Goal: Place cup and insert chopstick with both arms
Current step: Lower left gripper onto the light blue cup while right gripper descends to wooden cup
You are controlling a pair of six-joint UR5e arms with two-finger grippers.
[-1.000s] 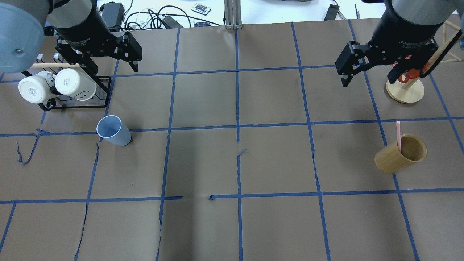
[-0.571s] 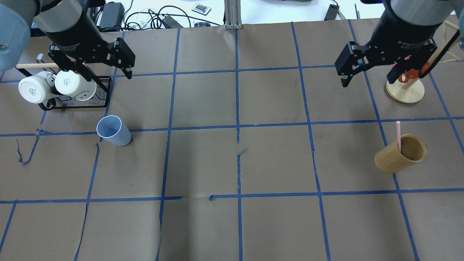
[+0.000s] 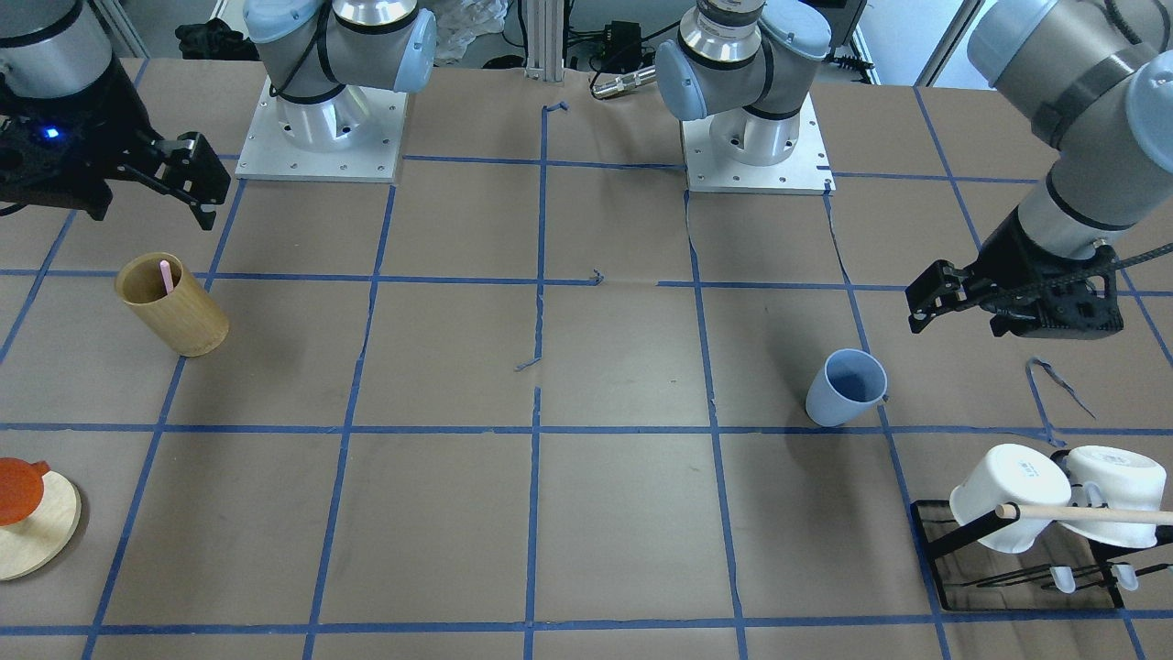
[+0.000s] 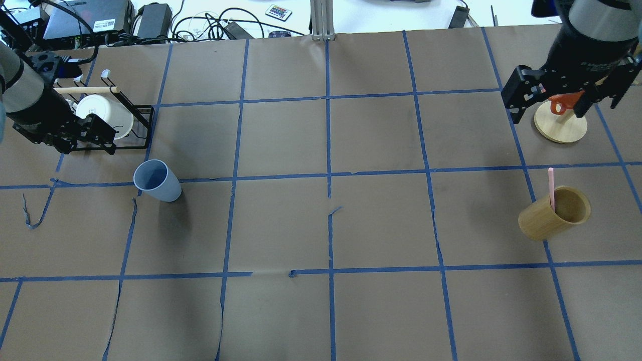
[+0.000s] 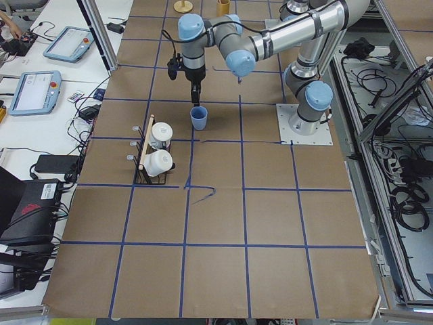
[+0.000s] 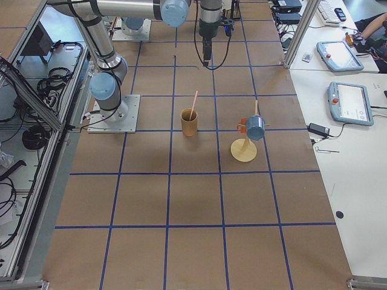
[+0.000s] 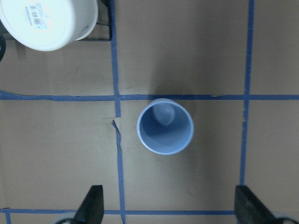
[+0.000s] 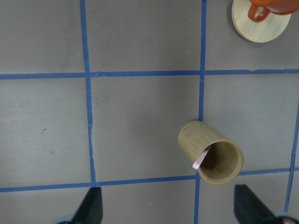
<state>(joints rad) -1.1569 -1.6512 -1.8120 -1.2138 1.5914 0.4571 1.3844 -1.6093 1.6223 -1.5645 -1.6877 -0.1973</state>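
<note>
The light-blue cup [image 4: 157,180] stands upright and empty on the brown paper, also seen in the front view [image 3: 846,388] and the left view [image 5: 198,117]. My left gripper [image 4: 85,138] is open and hovers above it; in the left wrist view the cup [image 7: 165,126] lies just ahead of the wide-apart fingertips [image 7: 92,205]. One pink chopstick [image 4: 550,186] leans in a tan wooden cup [image 4: 554,213] at the right. My right gripper [image 4: 564,98] is open, high and beyond it. The right wrist view shows the chopstick [image 8: 201,158] ahead of the gripper [image 8: 170,212].
A black rack [image 4: 143,128] with white mugs [image 3: 1008,500] and a wooden dowel stands behind the blue cup. A round wooden stand [image 4: 560,125] with an orange mug is behind the tan cup. Cables and devices lie past the table's far edge.
My left gripper has moved left and nearer to the blue cup, with the wrist turned. My right gripper has shifted right. The cup and the chopstick have not moved.
</note>
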